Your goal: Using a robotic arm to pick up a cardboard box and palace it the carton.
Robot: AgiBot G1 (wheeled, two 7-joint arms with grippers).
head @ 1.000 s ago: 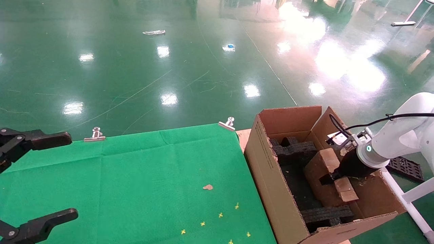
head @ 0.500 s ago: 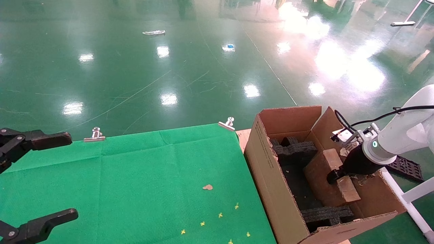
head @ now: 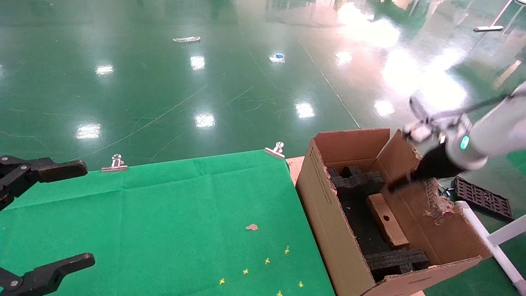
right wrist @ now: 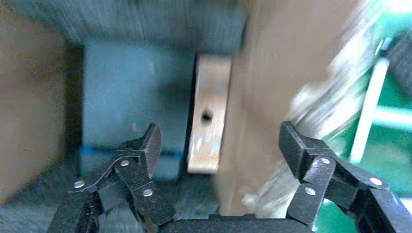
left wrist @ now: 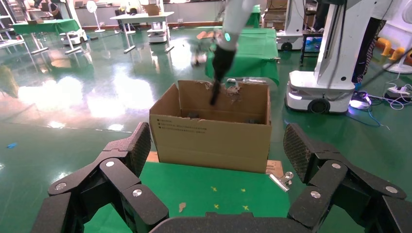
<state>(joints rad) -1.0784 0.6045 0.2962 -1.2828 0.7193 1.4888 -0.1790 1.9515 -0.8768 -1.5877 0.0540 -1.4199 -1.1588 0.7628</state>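
A green cloth (head: 164,222) covers the table, pinned at its far edge by two metal binder clips (head: 116,163). A small brown scrap (head: 251,227) and yellow marks (head: 267,260) lie on its right side.

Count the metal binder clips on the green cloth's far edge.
2. One binder clip sits on the far edge toward the left; the other binder clip sits at the far right corner, beside the carton. A third clip sits on the near edge, by the carton, so it isn't counted.
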